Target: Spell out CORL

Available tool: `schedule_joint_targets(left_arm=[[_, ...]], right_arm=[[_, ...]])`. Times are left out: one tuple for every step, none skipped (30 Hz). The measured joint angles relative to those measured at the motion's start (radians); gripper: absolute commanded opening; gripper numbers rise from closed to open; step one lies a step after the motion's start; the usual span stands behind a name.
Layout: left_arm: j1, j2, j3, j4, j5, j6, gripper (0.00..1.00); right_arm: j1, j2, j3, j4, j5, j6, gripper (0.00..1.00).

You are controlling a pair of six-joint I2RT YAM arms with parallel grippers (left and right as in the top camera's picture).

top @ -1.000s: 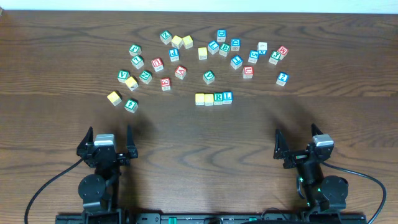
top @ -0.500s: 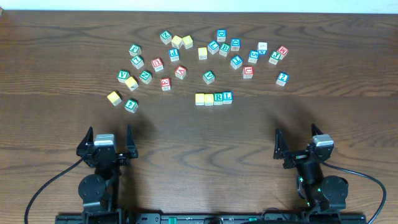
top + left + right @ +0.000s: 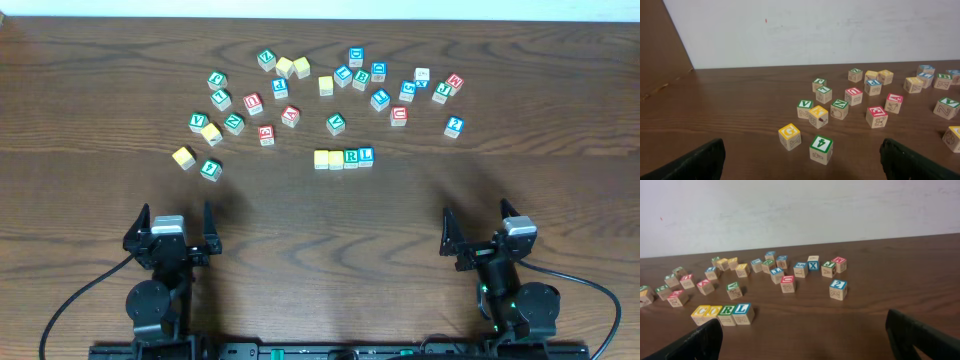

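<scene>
Four letter blocks stand touching in a row at mid-table: yellow C (image 3: 321,159), yellow O (image 3: 336,159), green R (image 3: 351,157), blue L (image 3: 366,155). The right wrist view shows the same row, C (image 3: 700,313), O (image 3: 713,312), R (image 3: 726,313), L (image 3: 742,311). My left gripper (image 3: 172,232) is open and empty near the front left edge. My right gripper (image 3: 482,232) is open and empty near the front right edge. Both are well short of the row.
Several loose letter and number blocks lie scattered across the far half of the table. Nearest on the left are a yellow G block (image 3: 790,136) and a green 4 block (image 3: 821,148). A blue 2 block (image 3: 838,289) stands alone at the right. A white wall runs behind the table.
</scene>
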Motion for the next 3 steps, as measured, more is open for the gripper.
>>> schedule_joint_targets(left_arm=[[0.0,0.0,0.0,0.0,0.0,0.0,0.97],[0.0,0.0,0.0,0.0,0.0,0.0,0.97],[0.0,0.0,0.0,0.0,0.0,0.0,0.97]], right_arm=[[0.0,0.0,0.0,0.0,0.0,0.0,0.99],[0.0,0.0,0.0,0.0,0.0,0.0,0.99],[0.0,0.0,0.0,0.0,0.0,0.0,0.99]])
